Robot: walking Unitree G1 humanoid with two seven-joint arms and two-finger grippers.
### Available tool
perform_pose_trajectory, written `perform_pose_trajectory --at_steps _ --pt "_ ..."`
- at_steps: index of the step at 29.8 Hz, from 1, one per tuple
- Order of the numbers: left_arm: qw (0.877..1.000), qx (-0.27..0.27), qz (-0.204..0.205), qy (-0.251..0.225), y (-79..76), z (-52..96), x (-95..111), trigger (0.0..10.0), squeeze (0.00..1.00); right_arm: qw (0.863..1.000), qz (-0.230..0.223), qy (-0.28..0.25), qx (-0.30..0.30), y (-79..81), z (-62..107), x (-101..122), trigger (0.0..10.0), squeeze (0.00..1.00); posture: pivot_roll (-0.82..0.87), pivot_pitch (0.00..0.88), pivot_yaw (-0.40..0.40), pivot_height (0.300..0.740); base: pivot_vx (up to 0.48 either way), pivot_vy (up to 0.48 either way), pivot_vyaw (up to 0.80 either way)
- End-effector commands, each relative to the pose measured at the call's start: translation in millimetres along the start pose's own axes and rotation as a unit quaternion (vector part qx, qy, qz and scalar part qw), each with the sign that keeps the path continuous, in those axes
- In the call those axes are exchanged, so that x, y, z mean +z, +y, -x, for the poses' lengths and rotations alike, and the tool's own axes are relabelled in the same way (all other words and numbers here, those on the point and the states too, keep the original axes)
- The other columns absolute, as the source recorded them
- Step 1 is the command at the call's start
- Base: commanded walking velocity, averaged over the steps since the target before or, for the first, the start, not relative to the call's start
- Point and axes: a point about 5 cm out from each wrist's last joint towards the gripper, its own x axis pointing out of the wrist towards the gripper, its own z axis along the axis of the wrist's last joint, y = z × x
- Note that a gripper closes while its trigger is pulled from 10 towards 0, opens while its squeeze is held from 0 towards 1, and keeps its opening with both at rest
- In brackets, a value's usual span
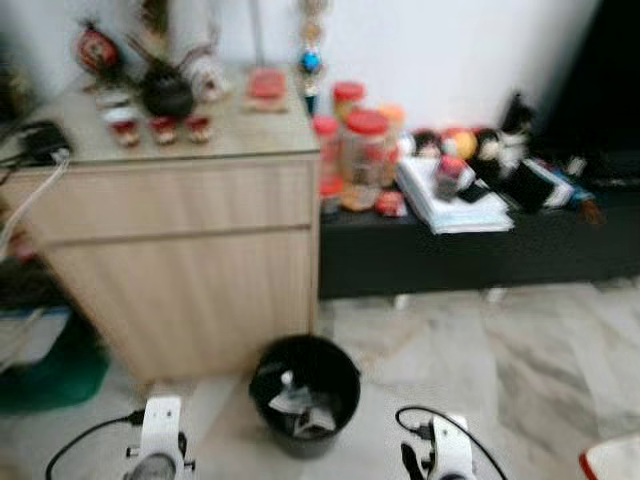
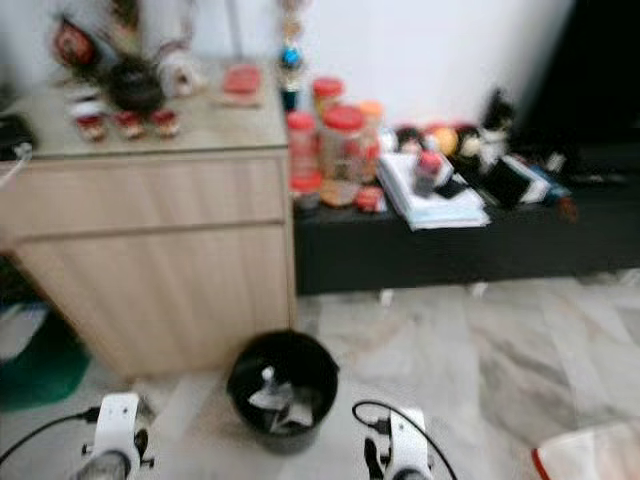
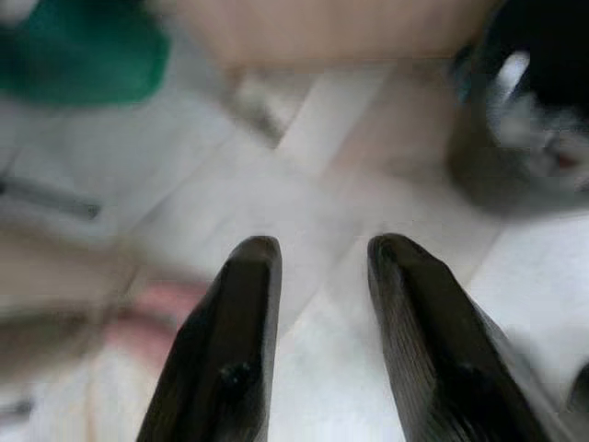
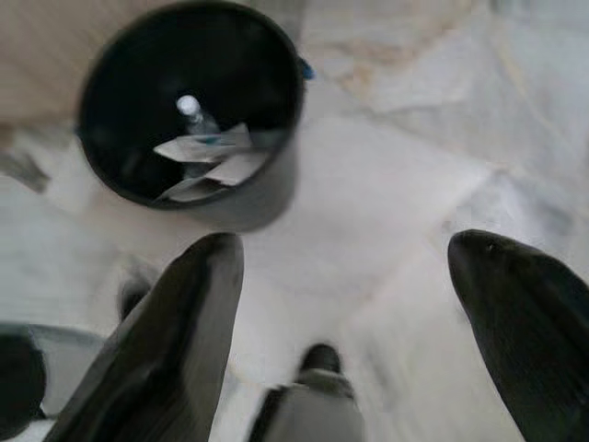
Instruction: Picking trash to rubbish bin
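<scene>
A round black rubbish bin (image 1: 304,394) stands upright on the marble floor (image 1: 500,360) beside a wooden cabinet (image 1: 190,260), holding crumpled paper trash (image 4: 207,157).

Before me the marble floor (image 1: 520,350) carried a black bin (image 1: 304,393), standing just in front of a wooden cabinet (image 1: 180,260). A green thing (image 1: 50,375) lay on the floor to the cabinet's left, and a white thing with a red edge (image 1: 612,462) sat at my far right. A low black bench (image 1: 470,250) ran beside the cabinet and held red-lidded jars (image 1: 362,150), a stack of papers (image 1: 450,205) and blurred small toys (image 1: 480,145). The cabinet's top bore ornaments (image 1: 160,90) and small red cups (image 1: 160,128).
</scene>
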Motion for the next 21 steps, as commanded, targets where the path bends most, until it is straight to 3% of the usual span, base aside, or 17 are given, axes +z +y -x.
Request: perform_pose_trajectory --at_steps 1,21 --pt "1.0 0.003 0.001 0.005 1.9 -0.9 1.3 10.0 0.0 1.0 -0.004 0.003 -0.002 0.1 0.7 -2.7 10.0 0.0 -0.05 0.0 -0.011 0.74 -0.289 0.0 0.0" --pt "1.0 0.002 0.004 0.005 0.0 -0.9 1.6 10.0 0.0 1.0 -0.005 0.0 -0.004 -0.5 0.4 -1.0 10.0 0.0 -0.05 0.0 -0.016 0.74 -0.287 0.0 0.0"
